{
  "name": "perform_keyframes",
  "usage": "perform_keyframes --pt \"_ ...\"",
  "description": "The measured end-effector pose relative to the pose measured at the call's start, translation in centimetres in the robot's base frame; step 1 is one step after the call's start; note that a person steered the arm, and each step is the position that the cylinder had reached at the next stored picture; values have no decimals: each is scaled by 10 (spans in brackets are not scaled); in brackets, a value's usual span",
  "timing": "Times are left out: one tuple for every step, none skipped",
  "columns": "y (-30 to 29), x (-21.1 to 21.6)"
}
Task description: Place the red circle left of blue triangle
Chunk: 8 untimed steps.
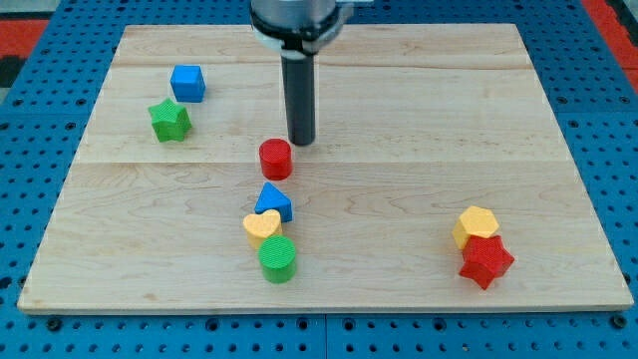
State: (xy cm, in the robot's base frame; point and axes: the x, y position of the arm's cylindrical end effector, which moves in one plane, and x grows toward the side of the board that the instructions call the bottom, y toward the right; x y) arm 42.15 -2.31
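The red circle (275,159), a short red cylinder, stands near the middle of the wooden board (419,120). The blue triangle (272,201) lies just below it toward the view's bottom, a small gap apart. My tip (301,142) is at the end of the dark rod, just to the upper right of the red circle, close to it or touching it.
A yellow heart (261,227) and a green cylinder (278,258) sit right below the blue triangle. A blue cube (187,83) and a green star (170,121) are at the upper left. A yellow hexagon (477,224) and a red star (485,261) are at the lower right.
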Motion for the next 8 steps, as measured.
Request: perform_keyframes --pt "-20 12" --pt "-45 12" --pt "-69 3" --pt "-71 26" --pt "-70 61" --pt "-67 29" --pt "-31 -44" --pt "-106 -83"
